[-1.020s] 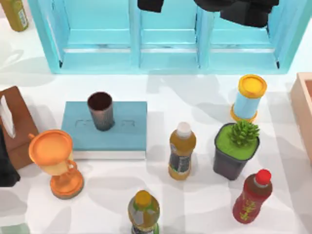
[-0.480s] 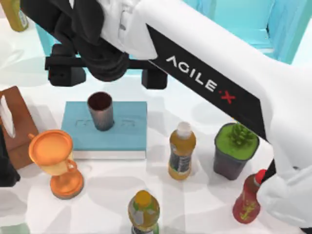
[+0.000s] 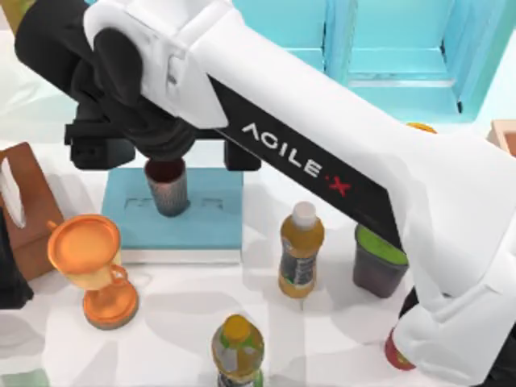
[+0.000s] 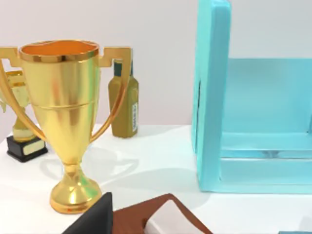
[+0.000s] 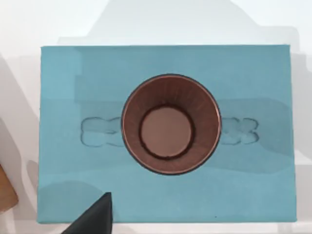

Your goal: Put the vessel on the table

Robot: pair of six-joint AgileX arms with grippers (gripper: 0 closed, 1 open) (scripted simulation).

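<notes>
The vessel, a small dark metallic cup with a reddish-brown inside, stands upright on a flat light-blue book at the left of the white table. My right arm reaches across from the lower right, and my right gripper hangs open just above the vessel's rim, one finger on each side. In the right wrist view I look straight down into the vessel, centred on the book, with one dark fingertip at the edge. My left arm stays parked at the left edge.
An orange goblet and a brown tissue box stand left of the book. Bottles and a dark plant pot stand to the right. A light-blue cabinet lines the back. The left wrist view holds a gold trophy.
My right arm swung in from the back over the table. Its open gripper has come lower and nearer, onto the spot above the vessel. The vessel has not moved.
</notes>
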